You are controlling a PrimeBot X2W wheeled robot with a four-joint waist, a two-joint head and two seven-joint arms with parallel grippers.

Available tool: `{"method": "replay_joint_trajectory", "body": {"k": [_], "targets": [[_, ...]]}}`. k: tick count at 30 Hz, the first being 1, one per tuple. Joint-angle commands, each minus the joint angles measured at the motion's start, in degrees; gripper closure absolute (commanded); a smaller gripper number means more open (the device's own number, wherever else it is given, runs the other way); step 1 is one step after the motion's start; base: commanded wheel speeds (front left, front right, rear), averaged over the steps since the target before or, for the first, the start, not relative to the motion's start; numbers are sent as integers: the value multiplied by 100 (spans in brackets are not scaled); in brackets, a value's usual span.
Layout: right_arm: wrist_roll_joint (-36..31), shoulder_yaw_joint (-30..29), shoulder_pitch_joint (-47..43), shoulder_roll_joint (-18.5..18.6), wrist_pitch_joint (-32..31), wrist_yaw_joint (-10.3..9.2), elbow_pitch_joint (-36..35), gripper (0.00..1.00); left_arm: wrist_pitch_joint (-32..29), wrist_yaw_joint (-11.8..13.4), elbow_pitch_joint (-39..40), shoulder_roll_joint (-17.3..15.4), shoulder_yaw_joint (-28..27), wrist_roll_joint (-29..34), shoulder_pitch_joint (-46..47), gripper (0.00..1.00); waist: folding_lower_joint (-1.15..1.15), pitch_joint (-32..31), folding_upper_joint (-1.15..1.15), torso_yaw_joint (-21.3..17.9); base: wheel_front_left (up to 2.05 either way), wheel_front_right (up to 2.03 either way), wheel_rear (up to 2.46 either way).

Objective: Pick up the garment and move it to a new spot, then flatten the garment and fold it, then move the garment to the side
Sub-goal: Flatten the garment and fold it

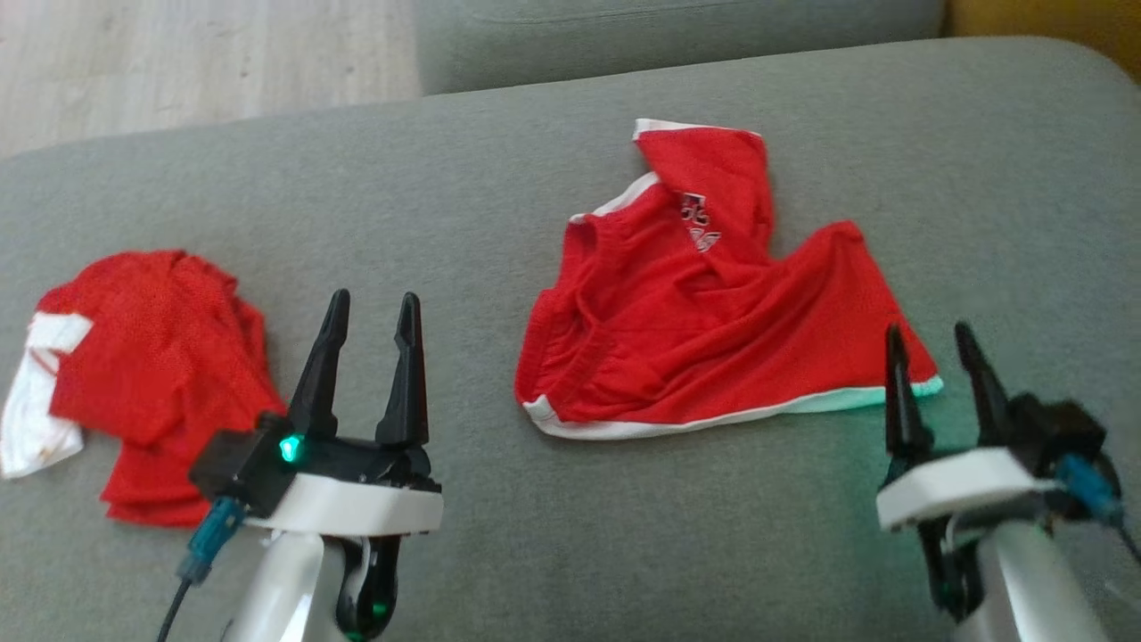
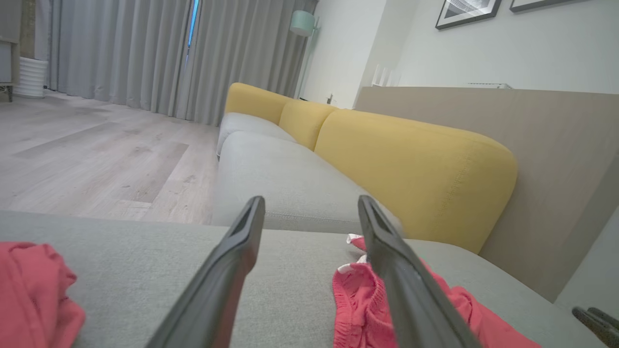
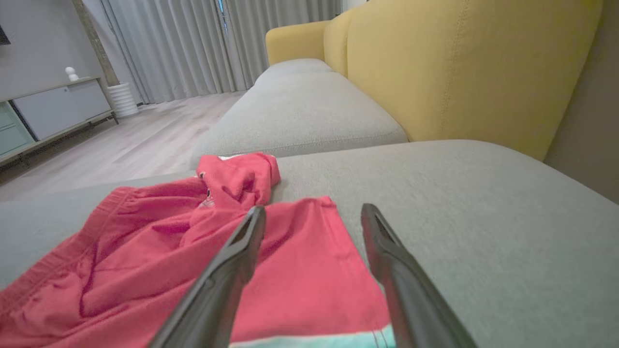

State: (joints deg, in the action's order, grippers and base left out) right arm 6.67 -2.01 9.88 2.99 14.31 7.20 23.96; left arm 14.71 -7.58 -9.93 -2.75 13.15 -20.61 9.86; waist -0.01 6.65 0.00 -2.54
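Overhead, left pincer (image 1: 374,299) and right pincer (image 1: 927,330) gape empty near the garment (image 1: 704,312) — wrist views add a yellow backrest (image 2: 411,164).

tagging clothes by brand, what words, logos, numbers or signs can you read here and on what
No text is legible.
The white print on the red shorts: too blurred to read.
The red and white garment: no lettering visible.
The framed pictures on the wall: too small to tell.
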Motion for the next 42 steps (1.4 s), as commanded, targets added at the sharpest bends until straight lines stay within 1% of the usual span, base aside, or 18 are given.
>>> {"method": "replay_joint_trajectory", "body": {"k": [1, 4, 8, 10, 12, 14, 16, 20, 23, 24, 28, 33, 34, 35, 42], "targets": [[79, 190, 6, -9, 68, 29, -259, 0, 29, 9, 211, -21, -156, 43, 64, 0, 1, -19, 0, -96, 0, 0, 0], [83, 264, -203, -10, 68, 29, -460, 0, 29, 9, 201, -20, -137, 35, 68, 0, 1, 0, 0, -157, 0, 0, 0], [78, 243, -235, -11, 68, 29, -600, 0, 29, 9, 151, -27, -58, 34, 91, 0, 1, 34, 0, -178, 0, 0, 0], [68, 242, -202, -11, 68, 29, -635, 0, 29, 9, 96, -84, 48, 41, 124, 0, 1, 57, 0, -178, 0, 0, 0], [71, 248, -161, -11, 68, 29, -660, 0, 29, 9, -23, -228, 254, 123, 191, 0, 1, 93, 0, -179, 0, 0, 0], [82, 254, -127, -11, 68, 29, -688, 0, 29, 9, -277, -446, 610, 235, 298, 0, 1, 147, 0, -178, 0, 0, 0], [108, 254, -104, -11, 68, 29, -712, 0, 27, 9, -598, -725, 1116, 339, 482, 0, 1, 215, 0, -173, 0, 0, 0], [129, 291, -91, -11, 68, 29, -699, 0, -110, 9, -1180, -1202, 2120, 246, 1009, 0, 1, 334, 0, -170, 0, 0, 0], [166, 318, -57, -11, 68, 29, -686, 0, -253, 9, -1434, -1473, 2760, -2, 1393, 0, 1, 411, 0, -197, 0, 0, 0], [166, 318, -57, -11, 68, 29, -686, 0, -253, 9, -1434, -1473, 2760, -2, 1393, 0, 1, 411, 0, -197, 0, 0, 0], [218, 328, -4, -11, 69, 29, -670, 0, -302, 9, -1625, -1765, 3443, -182, 1844, 0, 1, 489, 0, -238, 0, 0, 0], [247, 326, 17, -11, 69, 29, -642, 0, -282, 9, -1862, -1917, 4034, -337, 2225, 0, 1, 539, 0, -284, 0, 0, 0], [250, 319, 28, -11, 69, 29, -628, 0, -273, 9, -1943, -1954, 4258, -376, 2359, 0, 1, 554, 0, -301, 0, 0, 0], [248, 317, 35, -11, 69, 29, -619, 0, -263, 9, -1981, -1966, 4357, -399, 2421, 0, 1, 561, 0, -310, 0, 0, 0], [244, 322, 72, -11, 69, 29, -576, 0, -176, 9, -2217, -1967, 4796, -662, 2721, 0, 1, 583, 0, -359, 0, 0, 0]]}}
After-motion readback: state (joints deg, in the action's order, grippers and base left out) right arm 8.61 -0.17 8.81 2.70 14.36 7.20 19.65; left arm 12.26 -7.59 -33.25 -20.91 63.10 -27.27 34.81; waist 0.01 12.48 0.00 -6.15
